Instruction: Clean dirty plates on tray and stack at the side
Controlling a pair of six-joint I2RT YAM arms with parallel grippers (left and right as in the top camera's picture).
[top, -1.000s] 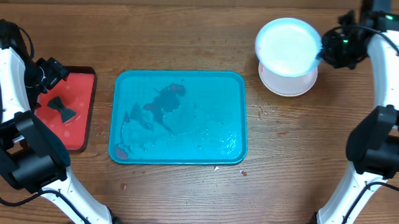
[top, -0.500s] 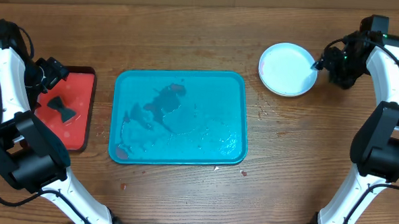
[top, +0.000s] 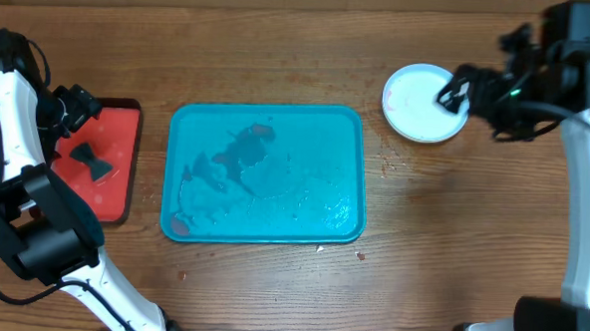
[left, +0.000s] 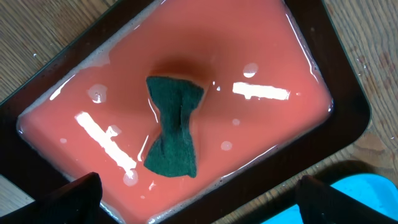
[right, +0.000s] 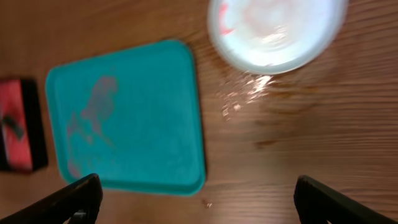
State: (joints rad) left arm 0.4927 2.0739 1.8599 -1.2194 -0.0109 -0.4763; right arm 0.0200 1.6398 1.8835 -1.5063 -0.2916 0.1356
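The teal tray lies mid-table with dull red smears and wet streaks on its floor and no plate on it; the right wrist view shows the tray too. The plates rest on the wood at the far right of the tray, and only the white top one shows plainly. A red smear marks the rim of the plates. My right gripper hovers over their right edge, open and empty. My left gripper stands open and empty above the red tray.
A red tray with a dark rim sits at the far left, holding shallow liquid and a green sponge. Small crumbs and wet spots dot the wood between the teal tray and the plates.
The right gripper lowered the white plate onto the table at the right, opened and let it go, then lifted off. The left arm has not moved.
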